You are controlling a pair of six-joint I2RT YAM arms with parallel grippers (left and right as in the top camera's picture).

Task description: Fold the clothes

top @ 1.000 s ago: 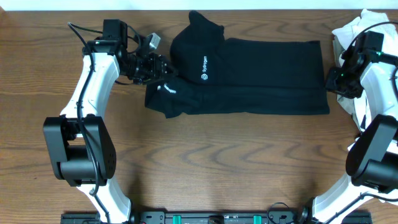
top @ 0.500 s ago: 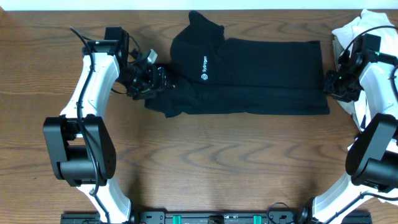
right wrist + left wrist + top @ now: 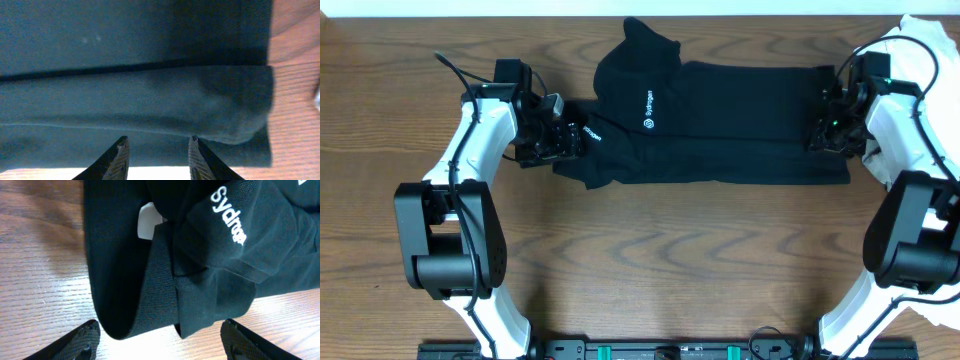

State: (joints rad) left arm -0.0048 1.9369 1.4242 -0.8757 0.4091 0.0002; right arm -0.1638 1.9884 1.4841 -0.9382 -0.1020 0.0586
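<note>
A black shirt (image 3: pixel 720 125) with white lettering lies folded lengthwise across the far middle of the wooden table (image 3: pixel 650 270). Its collar end with a white tag (image 3: pixel 149 221) points left. My left gripper (image 3: pixel 572 140) is open at that left end, its fingers (image 3: pixel 160 342) spread wide over the shirt's sleeve and edge (image 3: pixel 165 280). My right gripper (image 3: pixel 823 130) is open over the shirt's right hem, its fingers (image 3: pixel 157 157) hovering on the folded dark cloth (image 3: pixel 140 100), holding nothing.
A heap of white clothes (image 3: pixel 910 50) lies at the far right corner behind my right arm. More white cloth (image 3: pixel 945 310) shows at the right edge near the front.
My left gripper has come down toward the shirt's left end, opened wider and drawn left a little. My right gripper has moved left from the table edge onto the shirt's right hem.
</note>
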